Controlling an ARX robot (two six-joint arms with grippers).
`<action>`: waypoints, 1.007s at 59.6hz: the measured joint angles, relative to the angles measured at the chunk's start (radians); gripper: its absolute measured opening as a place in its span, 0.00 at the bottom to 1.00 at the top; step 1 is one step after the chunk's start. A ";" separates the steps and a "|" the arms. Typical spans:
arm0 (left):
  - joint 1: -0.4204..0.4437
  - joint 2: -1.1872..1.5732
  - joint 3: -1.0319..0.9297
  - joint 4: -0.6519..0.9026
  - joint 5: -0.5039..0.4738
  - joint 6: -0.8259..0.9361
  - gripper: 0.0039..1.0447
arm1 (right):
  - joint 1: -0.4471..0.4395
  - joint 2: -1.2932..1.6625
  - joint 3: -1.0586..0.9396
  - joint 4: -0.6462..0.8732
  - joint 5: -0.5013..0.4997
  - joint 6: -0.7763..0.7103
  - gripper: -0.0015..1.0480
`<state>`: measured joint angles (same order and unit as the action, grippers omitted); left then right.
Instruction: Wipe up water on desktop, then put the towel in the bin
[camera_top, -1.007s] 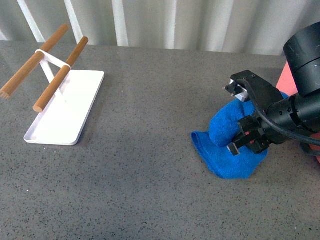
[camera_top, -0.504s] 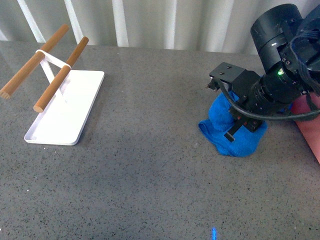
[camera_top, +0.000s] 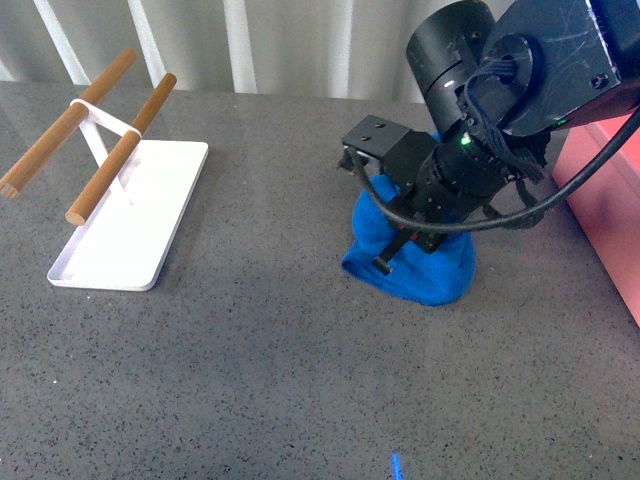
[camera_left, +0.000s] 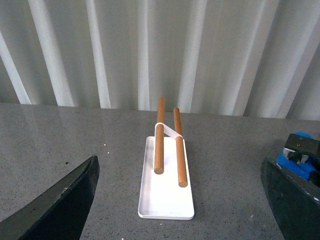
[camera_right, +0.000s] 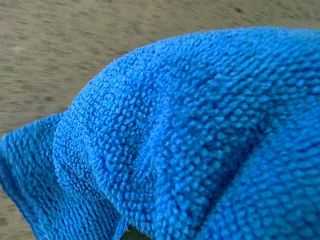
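Towel, royal-blue plush microfibre (camera_top: 425, 275): bunched on the dark grey speckled stone-like bench (camera_top: 260, 340), right of frame centre, left of the salmon-pink plastic bin (camera_top: 610, 210) at the right edge. Right jaws pinch it from above; blue pile fills the right wrist view. Left jaws spread wide. Flat white tray (camera_top: 140, 240) with two wooden rods (camera_top: 122, 148): upper left.
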<state>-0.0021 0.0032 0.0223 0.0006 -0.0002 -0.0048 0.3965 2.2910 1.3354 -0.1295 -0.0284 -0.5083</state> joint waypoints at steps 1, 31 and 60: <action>0.000 0.000 0.000 0.000 0.000 0.000 0.94 | 0.005 -0.008 -0.015 0.003 -0.008 0.003 0.06; 0.000 0.000 0.000 0.000 0.000 0.000 0.94 | -0.090 -0.222 -0.341 0.045 -0.024 -0.020 0.06; 0.000 0.000 0.000 0.000 0.000 0.000 0.94 | -0.109 -0.528 -0.119 0.066 -0.030 -0.011 0.06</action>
<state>-0.0021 0.0032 0.0223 0.0006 -0.0002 -0.0048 0.2874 1.7634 1.2160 -0.0631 -0.0586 -0.5198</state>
